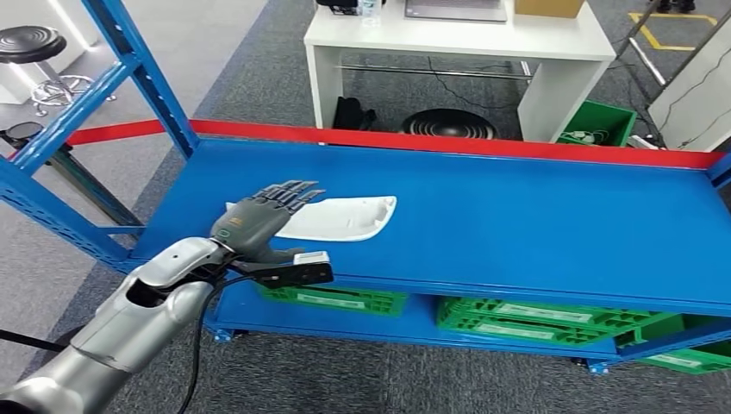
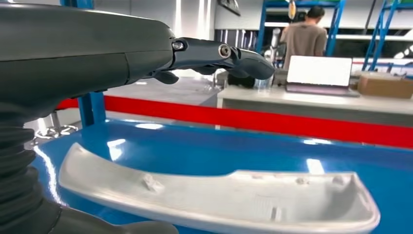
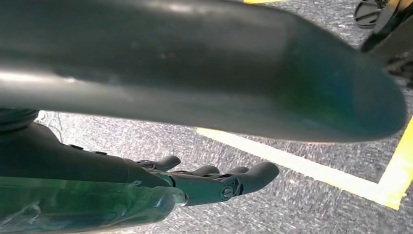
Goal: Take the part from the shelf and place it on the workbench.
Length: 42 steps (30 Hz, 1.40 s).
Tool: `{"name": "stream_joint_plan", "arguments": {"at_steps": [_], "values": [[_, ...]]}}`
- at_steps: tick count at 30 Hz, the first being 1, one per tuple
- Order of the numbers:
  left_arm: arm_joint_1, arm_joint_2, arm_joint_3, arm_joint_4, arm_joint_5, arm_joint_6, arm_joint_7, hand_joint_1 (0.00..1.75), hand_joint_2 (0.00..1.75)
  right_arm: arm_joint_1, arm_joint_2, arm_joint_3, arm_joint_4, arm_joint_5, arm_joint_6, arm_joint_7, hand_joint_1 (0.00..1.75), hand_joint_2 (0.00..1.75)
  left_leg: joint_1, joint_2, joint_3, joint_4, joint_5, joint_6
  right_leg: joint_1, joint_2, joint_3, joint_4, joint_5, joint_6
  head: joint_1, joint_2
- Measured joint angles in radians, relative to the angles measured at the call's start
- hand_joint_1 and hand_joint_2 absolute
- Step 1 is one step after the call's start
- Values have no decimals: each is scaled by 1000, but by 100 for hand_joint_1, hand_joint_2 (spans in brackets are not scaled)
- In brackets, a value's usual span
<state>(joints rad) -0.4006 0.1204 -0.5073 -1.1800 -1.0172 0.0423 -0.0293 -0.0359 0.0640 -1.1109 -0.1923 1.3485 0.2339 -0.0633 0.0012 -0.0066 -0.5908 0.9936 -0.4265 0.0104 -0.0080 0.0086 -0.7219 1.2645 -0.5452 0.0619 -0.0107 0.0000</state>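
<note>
A long white curved plastic part [image 1: 345,217] lies flat on the blue shelf [image 1: 517,224], towards its left side. My left hand [image 1: 259,216] is over the part's left end, fingers stretched out and apart, gripping nothing. In the left wrist view the part [image 2: 219,200] lies on the blue shelf surface [image 2: 219,151], hollow side up, with my left hand [image 2: 97,53] a little above it and its fingers [image 2: 243,58] extended over it. My right hand [image 3: 209,180] hangs over the grey floor, fingers loosely extended and empty.
A red beam [image 1: 431,141] runs along the shelf's far edge and a blue upright [image 1: 146,78] stands at its left. Green bins [image 1: 534,319] sit on the lower level. Beyond are a white table [image 1: 457,39] and a stool [image 1: 30,43]. A person [image 2: 304,36] stands beyond a laptop [image 2: 319,73].
</note>
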Motion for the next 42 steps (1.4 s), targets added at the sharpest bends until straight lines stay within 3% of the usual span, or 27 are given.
{"name": "stream_joint_plan", "arguments": {"at_steps": [1, 2, 4, 6, 7, 11, 13, 15, 16, 17, 18, 21, 23, 26, 28, 30, 31, 32, 33, 35, 37, 40, 42], "values": [[-4, -3, -3, 14, 0, -3, 1, 0, 175, 0, 0, -1, 0, 0, 0, 1, 0, 0, 0, 0, 1, 0, -1, 0, 0, 0, -21, 36, -5, 1, 0, 0], [-8, -6, -5, 27, 0, -5, 1, 0, 175, 1, -1, -2, 0, 1, 1, 1, 0, 0, 0, 0, 2, 0, -2, 0, -1, 0, -25, 34, 9, 1, 1, 0], [-20, -14, -9, 51, 0, -10, 2, 0, 175, 1, -2, -4, 0, 1, 2, 2, 0, 0, 0, -1, 7, 1, -5, -4, -3, 0, 24, -75, 76, 1, 1, 0], [-39, -23, -13, 75, 0, -15, 2, 0, 175, -1, -4, -5, 0, 1, 2, 3, 0, 0, -4, -3, 8, 3, -9, -12, -4, 0, 84, -196, 122, -2, 3, 0], [-47, -28, -15, 86, 0, -17, 2, 0, 175, -2, -4, -6, 0, 1, 2, 4, 0, 0, -7, -4, 7, 4, -9, -17, -4, 1, 99, -226, 130, -5, 2, 0], [-63, -38, -24, 114, 1, -21, 2, 0, 175, -1, -4, -7, 0, 1, 3, 9, 0, 0, -6, -4, 4, 8, -16, -34, -2, 4, 101, -237, 132, -30, -1, 0], [-72, -41, -29, 126, 3, -23, 2, 0, 175, -1, -4, -7, 0, 1, 3, 10, 0, 0, -4, -3, -30, 82, -63, -42, -4, 3, 102, -239, 132, -41, -6, 0], [-78, -44, -33, 142, 7, -29, 2, 0, 175, -1, -6, -7, 0, 2, 3, 12, 0, 0, -4, -3, -97, 220, -126, -46, -4, 2, 101, -239, 131, -46, -11, 0], [-79, -46, -36, 152, 9, -32, 2, 0, 175, -1, -6, -7, -1, 2, 3, 14, 0, 0, -4, -3, -123, 273, -141, -47, -4, 1, 102, -239, 130, -46, -12, 0], [-80, -48, -39, 162, 10, -35, 2, 0, 175, -1, -7, -8, -1, 2, 4, 16, 0, 0, -4, -3, -135, 293, -137, -47, -4, 1, 102, -239, 130, -47, -12, 0], [-82, -49, -42, 171, 12, -37, 2, 0, 175, -1, -7, -8, -1, 2, 5, 17, 0, 0, -4, -3, -127, 274, -114, -46, -4, 1, 102, -239, 130, -46, -12, 0], [-96, -51, -48, 193, 17, -41, 3, 0, 175, 0, -7, -8, -1, 2, 10, 20, 0, 0, -4, 0, -34, 85, -20, -38, -1, 2, 104, -237, 129, -40, -16, 0], [-105, -53, -52, 205, 18, -42, 5, 0, 175, 1, -8, -10, -1, 2, 12, 21, 0, 0, -5, 1, -1, 16, -7, -31, 2, 2, 102, -236, 130, -30, -16, 0], [-108, -53, -56, 223, 19, -45, 10, 0, 175, 1, -7, -14, -1, 2, 15, 23, 0, 0, -5, 0, 1, 6, -7, -15, 0, 1, 98, -235, 127, -13, -13, 0], [-111, -54, -56, 231, 19, -46, 13, 0, 175, 1, -8, -15, -1, 2, 17, 23, 0, 0, -2, 0, 4, 2, -4, -5, -1, 0, 71, -174, 90, -3, -7, 0], [-113, -55, -57, 241, 19, -46, 15, 0, 175, 1, -8, -18, -1, 2, 17, 23, 0, 0, -2, 0, 5, 2, -5, 0, -1, 0, 9, -42, 29, 3, -1, 0], [-113, -55, -57, 246, 19, -46, 16, 0, 175, 1, -8, -20, -1, 2, 17, 23, 0, 0, -2, 0, 5, 2, -5, 1, -1, 0, -21, 17, 9, 5, 0, 0], [-113, -55, -57, 251, 19, -46, 16, 0, 175, 2, -8, -21, -1, 2, 17, 23, 0, 0, -2, 0, 5, 2, -6, 1, -1, 0, -36, 44, 7, 6, 1, 0], [-113, -55, -58, 255, 19, -46, 16, 0, 175, 2, -8, -22, -1, 2, 17, 23, 0, 0, -2, -1, 7, 2, -6, 0, -2, 0, -32, 32, 24, 5, 1, 0], [-114, -56, -58, 260, 19, -46, 16, 0, 175, 2, -9, -23, -1, 2, 17, 23, 0, 0, -2, -1, 12, 3, -10, -4, -4, 0, 28, -92, 91, 5, 2, 0], [-119, -58, -59, 264, 19, -47, 17, 0, 175, -1, -9, -23, -1, 2, 17, 23, 0, 0, -6, -3, 14, 6, -15, -13, -4, 1, 87, -208, 130, -1, 2, 0], [-126, -60, -62, 273, 18, -48, 18, 0, 175, 0, -9, -23, -1, 4, 17, 23, 0, 0, -8, -5, 13, 4, -14, -25, -2, 4, 99, -234, 132, -20, 1, 0], [-132, -61, -65, 281, 18, -49, 20, 0, 175, 0, -9, -23, -1, 6, 17, 23, 0, 0, -6, -4, 4, 21, -31, -34, -3, 4, 98, -235, 133, -33, -1, 0]]}}
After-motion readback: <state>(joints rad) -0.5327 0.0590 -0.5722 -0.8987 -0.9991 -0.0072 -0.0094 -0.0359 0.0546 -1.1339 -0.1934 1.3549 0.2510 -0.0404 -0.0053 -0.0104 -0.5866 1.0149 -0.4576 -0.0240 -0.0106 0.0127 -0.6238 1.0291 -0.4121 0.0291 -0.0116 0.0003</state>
